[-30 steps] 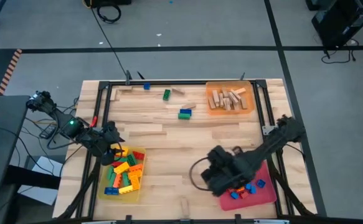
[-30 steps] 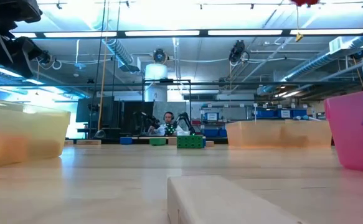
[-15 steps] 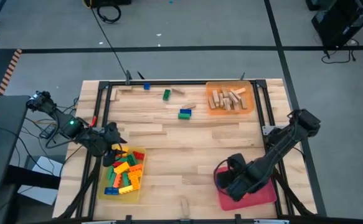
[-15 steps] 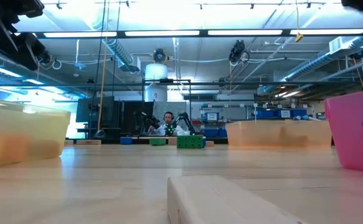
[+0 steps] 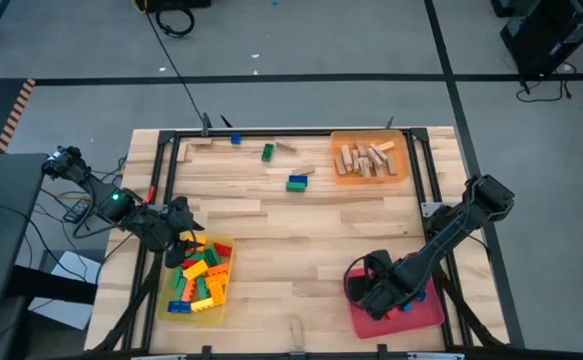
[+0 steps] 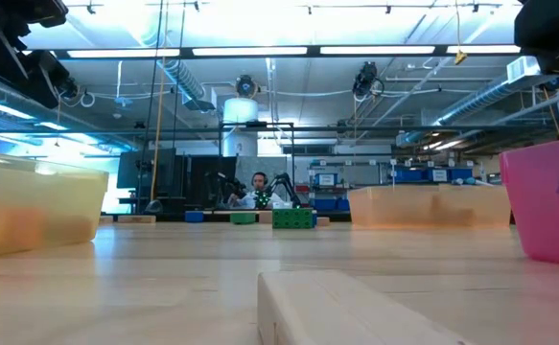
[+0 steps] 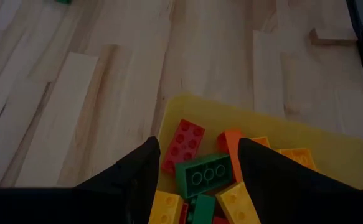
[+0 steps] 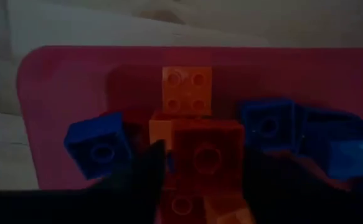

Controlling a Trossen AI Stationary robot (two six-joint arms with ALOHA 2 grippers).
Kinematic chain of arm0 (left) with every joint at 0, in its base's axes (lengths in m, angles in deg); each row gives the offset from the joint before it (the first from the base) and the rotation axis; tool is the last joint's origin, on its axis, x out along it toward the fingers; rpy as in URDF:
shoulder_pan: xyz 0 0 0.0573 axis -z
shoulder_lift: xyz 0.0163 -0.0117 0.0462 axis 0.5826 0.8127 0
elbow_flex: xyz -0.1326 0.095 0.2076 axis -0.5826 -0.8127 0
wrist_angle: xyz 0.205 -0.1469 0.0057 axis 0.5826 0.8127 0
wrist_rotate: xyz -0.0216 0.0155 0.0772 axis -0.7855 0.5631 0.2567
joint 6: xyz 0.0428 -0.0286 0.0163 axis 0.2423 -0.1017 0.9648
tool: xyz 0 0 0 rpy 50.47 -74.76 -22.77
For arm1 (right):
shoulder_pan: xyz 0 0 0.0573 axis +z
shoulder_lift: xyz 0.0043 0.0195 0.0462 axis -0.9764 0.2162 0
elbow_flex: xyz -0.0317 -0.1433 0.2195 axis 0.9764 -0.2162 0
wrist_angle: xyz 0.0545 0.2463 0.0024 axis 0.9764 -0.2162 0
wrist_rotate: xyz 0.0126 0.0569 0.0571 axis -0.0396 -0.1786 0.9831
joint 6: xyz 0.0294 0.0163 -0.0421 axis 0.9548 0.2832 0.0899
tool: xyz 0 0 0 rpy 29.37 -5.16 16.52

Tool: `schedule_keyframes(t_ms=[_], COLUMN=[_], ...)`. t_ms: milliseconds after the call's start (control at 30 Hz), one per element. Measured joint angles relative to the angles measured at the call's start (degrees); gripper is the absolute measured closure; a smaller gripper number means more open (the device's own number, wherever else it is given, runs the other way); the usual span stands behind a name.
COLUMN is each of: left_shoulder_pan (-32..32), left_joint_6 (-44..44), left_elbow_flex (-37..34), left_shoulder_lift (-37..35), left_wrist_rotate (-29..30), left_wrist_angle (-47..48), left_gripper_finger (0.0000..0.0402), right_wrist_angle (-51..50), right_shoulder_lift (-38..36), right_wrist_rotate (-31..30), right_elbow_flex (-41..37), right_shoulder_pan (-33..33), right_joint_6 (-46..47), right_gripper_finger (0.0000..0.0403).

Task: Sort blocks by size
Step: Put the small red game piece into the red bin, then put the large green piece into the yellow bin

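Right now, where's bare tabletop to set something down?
The wide middle, between the yellow tray, red tray and the green-blue brick, is bare. The far strip beside the orange tray holds loose bricks.

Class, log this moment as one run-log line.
right gripper: over red tray, red block between fingers | left gripper: open over yellow tray

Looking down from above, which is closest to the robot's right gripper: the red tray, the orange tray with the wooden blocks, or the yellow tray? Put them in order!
From the right gripper:
1. Flat red tray: directly under the gripper, at the table's near right corner.
2. Flat orange tray holding tan wooden blocks: at the far right of the table.
3. Flat yellow tray of coloured plastic bricks: across the table, near left.
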Motion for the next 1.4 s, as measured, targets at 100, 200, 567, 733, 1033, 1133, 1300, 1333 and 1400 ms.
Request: schedule_keyframes(t_ms=[100,200,567,733,1033,1133,1300,1333,1400], left_shoulder_pan=[0.01,0.00,0.02,0.00,0.02,0.00,-0.07,-0.31,-1.20], left_joint_6=[0.00,0.00,0.00,-0.03,-0.02,-0.04,-0.02,-0.02,0.00], left_elbow_flex=[0.00,0.00,0.00,0.00,0.00,0.00,0.00,0.00,0.00], left_shoulder_lift=[0.00,0.00,0.00,0.00,0.00,-0.02,-0.04,-0.05,-0.12], left_wrist_rotate=[0.00,0.00,0.05,0.11,0.13,0.28,1.09,1.35,1.49], left_wrist_angle=[0.00,-0.01,-0.49,-0.99,-0.82,-0.82,0.23,0.58,0.64], left_gripper_finger=[0.0177,0.0177,0.0177,0.0177,0.0177,0.0177,0.0177,0.0177,0.0177], right_wrist_angle=[-0.15,-0.16,-0.45,-1.16,-1.12,-1.10,-1.07,-1.12,-0.90], right_shoulder_lift=[0.00,0.00,0.00,0.00,0.00,0.00,0.00,0.00,0.00], right_wrist_rotate=[0.01,1.10,1.65,1.40,-5.62,-9.96,-13.21,-13.19,-12.91], right_elbow_flex=[0.00,0.00,0.93,3.15,9.45,11.36,14.18,14.64,15.47], right_shoulder_pan=[0.00,-0.02,0.00,-0.03,-1.81,-3.41,-8.96,-10.69,-14.34], right_joint_6=[0.13,0.11,0.68,-1.32,-11.27,-15.16,-25.73,-28.22,-33.90], right_gripper_finger=[0.0120,0.0060,0.0064,0.0095,0.0128,0.0130,0.0129,0.0128,0.0127])
